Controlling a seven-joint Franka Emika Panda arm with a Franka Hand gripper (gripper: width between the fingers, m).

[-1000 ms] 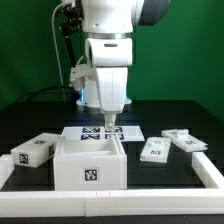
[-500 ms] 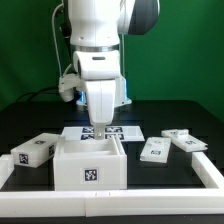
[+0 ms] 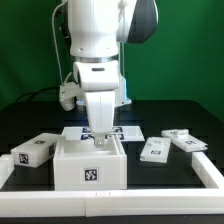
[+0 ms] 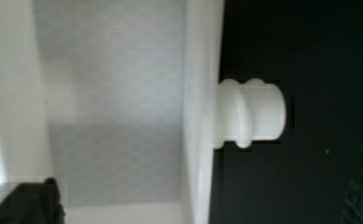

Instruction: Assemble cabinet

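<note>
The cabinet (image 3: 90,162) is a large white open-topped box with a marker tag on its front, standing at the front centre-left. My gripper (image 3: 100,139) hangs right at the box's back wall, fingers pointing down and empty. In the wrist view I see the box's pale inside (image 4: 116,120), one of its walls (image 4: 204,90), and a round ribbed white knob (image 4: 252,112) on the outer side of that wall. One dark finger (image 4: 27,205) shows at the edge over the inside; the other is lost against the black table. The jaws look spread wide.
A tagged white block (image 3: 33,150) lies to the exterior view's left of the box. Two more blocks (image 3: 156,150) (image 3: 185,141) lie to its right. The marker board (image 3: 122,131) lies behind the box. A white rail (image 3: 150,195) borders the front and right.
The arm has swung toward the exterior view's left and come down. The gripper went from above the marker board to the box's back wall.
</note>
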